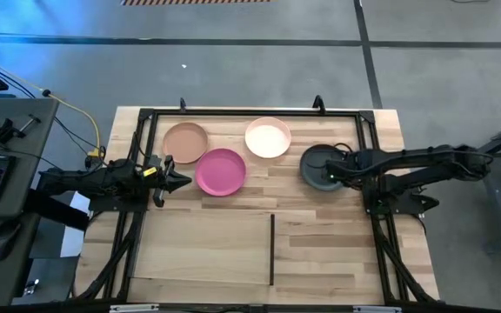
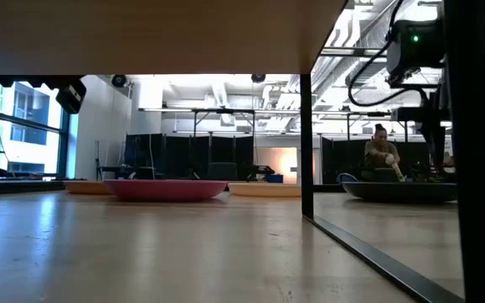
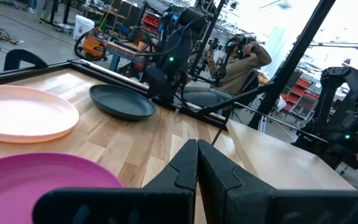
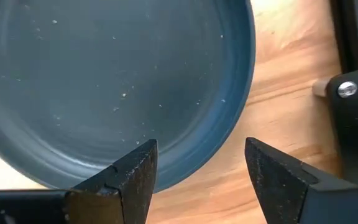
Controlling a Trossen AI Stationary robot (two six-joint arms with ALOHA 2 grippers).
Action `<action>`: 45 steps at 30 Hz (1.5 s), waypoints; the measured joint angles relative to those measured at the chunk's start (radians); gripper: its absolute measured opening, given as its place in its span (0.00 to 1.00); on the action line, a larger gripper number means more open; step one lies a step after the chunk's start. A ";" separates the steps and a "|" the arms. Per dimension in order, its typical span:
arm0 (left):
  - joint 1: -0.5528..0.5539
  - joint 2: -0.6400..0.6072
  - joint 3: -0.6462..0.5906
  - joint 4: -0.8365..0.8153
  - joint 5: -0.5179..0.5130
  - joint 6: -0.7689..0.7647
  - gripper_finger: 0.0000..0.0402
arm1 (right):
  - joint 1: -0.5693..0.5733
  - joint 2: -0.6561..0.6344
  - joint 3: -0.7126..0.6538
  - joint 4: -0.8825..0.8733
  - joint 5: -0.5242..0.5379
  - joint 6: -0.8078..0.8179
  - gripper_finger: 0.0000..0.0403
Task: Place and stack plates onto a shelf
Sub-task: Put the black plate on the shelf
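- Right pincer (image 4: 197,168) hangs over the near rim of the dark grey plate (image 4: 104,81), its two fingers spread apart, one above the plate's edge and the other above bare wood; nothing is gripped. From above, this pincer (image 1: 330,169) sits on the right part of the counter (image 1: 337,235).
- Left pincer (image 3: 196,163) has its fingers pressed together on nothing; it waits at the left side (image 1: 181,182), tips just beside the magenta plate (image 1: 221,171).
- Magenta plate lies nearest the left arm, in the middle of the row.
- Tan plate (image 1: 185,141) lies just behind and to the left of the magenta one, their rims close or touching.
- Cream plate (image 1: 268,137) lies behind and to the right of the magenta one, between it and the dark grey plate (image 1: 317,165).
- Shelf (image 1: 203,248), a pale panel with a black edge strip, occupies the front left of the counter and carries no plates.
- Beyond the counter, a seated person (image 2: 383,157) shows in the room.
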 joint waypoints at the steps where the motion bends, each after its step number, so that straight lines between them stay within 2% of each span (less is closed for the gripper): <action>1: 0.000 0.000 0.000 0.000 0.000 0.000 0.00 | 0.000 0.000 -0.010 0.013 -0.005 0.000 0.56; 11: 0.000 0.000 0.000 0.000 0.000 0.000 0.00 | 0.000 0.000 -0.121 0.122 0.019 0.101 0.56; 15: 0.000 0.000 0.000 0.000 0.000 0.000 0.00 | 0.000 0.000 -0.162 0.175 0.032 0.142 0.51; 19: 0.000 0.000 0.000 0.000 0.000 0.000 0.00 | 0.000 0.000 -0.172 0.173 0.063 0.164 0.38; 24: 0.000 0.000 0.000 0.000 0.000 0.000 0.00 | 0.000 0.000 -0.172 0.176 0.107 0.156 0.08; 26: 0.000 0.000 0.000 0.000 0.000 0.000 0.00 | -0.001 -0.001 -0.165 0.176 0.132 0.131 0.03; 29: 0.000 0.000 0.000 0.000 0.000 0.000 0.00 | 0.000 -0.001 -0.126 0.141 0.144 0.084 0.04; 36: 0.000 0.000 0.000 0.000 0.000 0.000 0.00 | -0.021 -0.041 0.062 -0.024 0.267 -0.117 0.00; 45: 0.000 0.000 0.000 0.000 0.000 0.000 0.00 | -0.094 -0.085 0.296 -0.023 0.341 -0.433 0.00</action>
